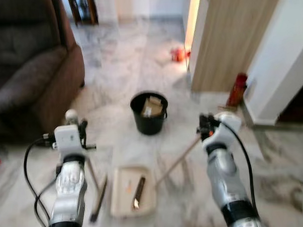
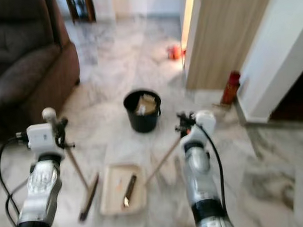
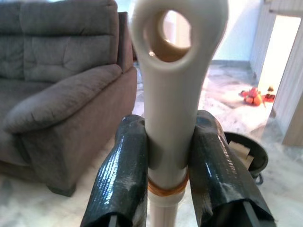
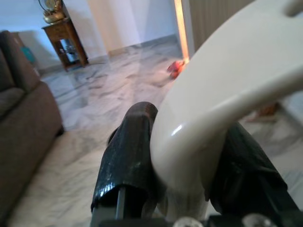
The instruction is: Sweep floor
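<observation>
Your left gripper (image 3: pixel 170 165): both black fingers (image 3: pixel 118 175) clamped on the cream top end of the broom handle (image 3: pixel 173 94), just below its hanging hole. The thin shaft slants down from it to the broom head (image 1: pixel 99 198), a dark strip lying on the floor.

Your right gripper (image 4: pixel 184 179): fingers pressed against either side of the curved cream grip of the dustpan handle (image 4: pixel 227 109). Its wooden shaft (image 1: pixel 176 161) runs down and toward your left to the pan.

Dustpan (image 1: pixel 122 195): cream tray, flat on the marble floor (image 1: pixel 114 70) between your two arms, just beside the broom head. A dark elongated piece (image 1: pixel 139 190) lies inside it; what it is cannot be made out.

Black bucket (image 1: pixel 149 113): upright on the floor beyond the dustpan, well apart from it, with pale crumpled paper or card inside.

Brown sofa (image 1: pixel 28 63): along the floor's left side, its armrest close to your left arm's side.

Wooden panel (image 1: pixel 233 34) and white wall (image 1: pixel 284 52): on the right side of the floor, with a red bottle-like object (image 1: pixel 237 88) standing at their base, near your right gripper's side.

Small orange-red items (image 1: pixel 178 54): on the floor farther off, by the lit doorway.

Wooden side table (image 4: pixel 64 38): against the far wall.

Head views are blurred.
</observation>
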You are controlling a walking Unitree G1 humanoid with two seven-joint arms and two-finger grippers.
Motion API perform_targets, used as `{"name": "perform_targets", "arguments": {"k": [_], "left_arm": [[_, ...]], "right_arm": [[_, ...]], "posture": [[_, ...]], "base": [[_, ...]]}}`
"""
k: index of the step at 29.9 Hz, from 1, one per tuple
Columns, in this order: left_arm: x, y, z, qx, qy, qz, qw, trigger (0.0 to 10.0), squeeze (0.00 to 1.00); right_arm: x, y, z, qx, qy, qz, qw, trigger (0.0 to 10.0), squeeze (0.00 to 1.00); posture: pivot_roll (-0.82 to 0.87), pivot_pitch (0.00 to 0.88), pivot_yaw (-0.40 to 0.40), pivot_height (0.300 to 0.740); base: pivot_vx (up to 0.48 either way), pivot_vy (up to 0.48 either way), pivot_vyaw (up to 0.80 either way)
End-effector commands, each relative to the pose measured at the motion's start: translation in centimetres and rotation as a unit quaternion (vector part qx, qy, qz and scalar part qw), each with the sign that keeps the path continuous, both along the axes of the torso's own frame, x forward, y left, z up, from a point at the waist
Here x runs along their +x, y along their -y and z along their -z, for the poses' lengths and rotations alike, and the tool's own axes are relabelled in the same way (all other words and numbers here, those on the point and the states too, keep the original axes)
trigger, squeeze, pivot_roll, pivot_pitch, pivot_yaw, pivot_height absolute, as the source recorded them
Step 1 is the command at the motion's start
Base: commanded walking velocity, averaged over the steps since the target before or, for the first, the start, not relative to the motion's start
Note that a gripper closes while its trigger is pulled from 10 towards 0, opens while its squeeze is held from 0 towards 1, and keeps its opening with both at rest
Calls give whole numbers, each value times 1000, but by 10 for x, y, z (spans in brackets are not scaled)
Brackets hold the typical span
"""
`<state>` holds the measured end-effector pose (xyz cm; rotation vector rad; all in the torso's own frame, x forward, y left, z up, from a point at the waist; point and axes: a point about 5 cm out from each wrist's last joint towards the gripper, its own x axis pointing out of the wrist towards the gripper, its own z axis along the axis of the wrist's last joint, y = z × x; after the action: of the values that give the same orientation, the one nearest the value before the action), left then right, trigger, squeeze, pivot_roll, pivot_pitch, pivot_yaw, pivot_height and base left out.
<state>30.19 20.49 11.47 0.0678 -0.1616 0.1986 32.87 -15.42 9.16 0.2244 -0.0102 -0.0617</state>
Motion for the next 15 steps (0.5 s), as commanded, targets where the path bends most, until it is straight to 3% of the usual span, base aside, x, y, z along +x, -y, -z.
{"name": "perform_targets", "arguments": {"k": [1, 15], "left_arm": [[2, -2, -10, 9, 23, -1, 1000, 10000, 0], [1, -1, -10, 9, 24, -1, 1000, 10000, 0]], "right_arm": [[5, -8, -14, 10, 32, -7, 999, 10000, 0], [5, -10, -14, 12, 31, -10, 999, 10000, 0]], "posture": [[48, 8, -16, 740], [48, 11, -20, 740]], "base": [[326, 0, 0], [326, 0, 0]]}}
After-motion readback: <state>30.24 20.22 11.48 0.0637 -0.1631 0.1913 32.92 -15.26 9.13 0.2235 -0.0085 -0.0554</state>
